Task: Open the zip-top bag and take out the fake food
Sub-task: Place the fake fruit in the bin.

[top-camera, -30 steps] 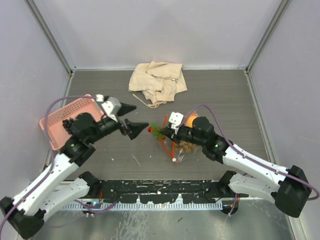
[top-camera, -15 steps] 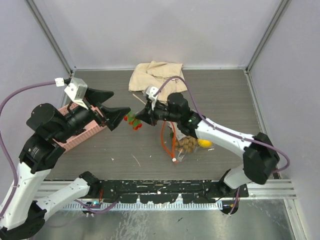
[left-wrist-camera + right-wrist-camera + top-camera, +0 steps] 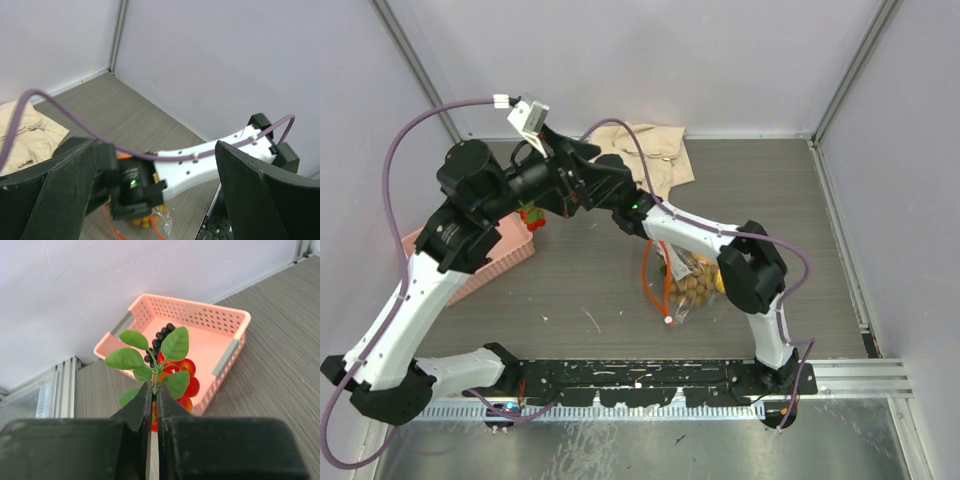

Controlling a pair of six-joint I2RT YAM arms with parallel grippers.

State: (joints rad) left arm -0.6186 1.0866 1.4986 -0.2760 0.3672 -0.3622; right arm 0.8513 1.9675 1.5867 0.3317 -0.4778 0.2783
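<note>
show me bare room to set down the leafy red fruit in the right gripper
Bare table runs right of the beige cloth and the zip-top bag, to the right wall. Another patch lies between the pink basket and the bag. Its floor looks mostly free beside dark grapes. Crowded: far left, where both arms and the leafy red fruit hang over the basket.

Enclosure bounded by plain pale grey wall panels at back (image 3: 650, 60), left (image 3: 365, 150) and right (image 3: 910, 160), joined by bare metal corner posts (image 3: 421, 70); dark grey wood-grain table surface (image 3: 770, 180) evenly lit, with aluminium rail (image 3: 860, 366) and scuffed metal sheet (image 3: 640, 445) along the near edge.
</note>
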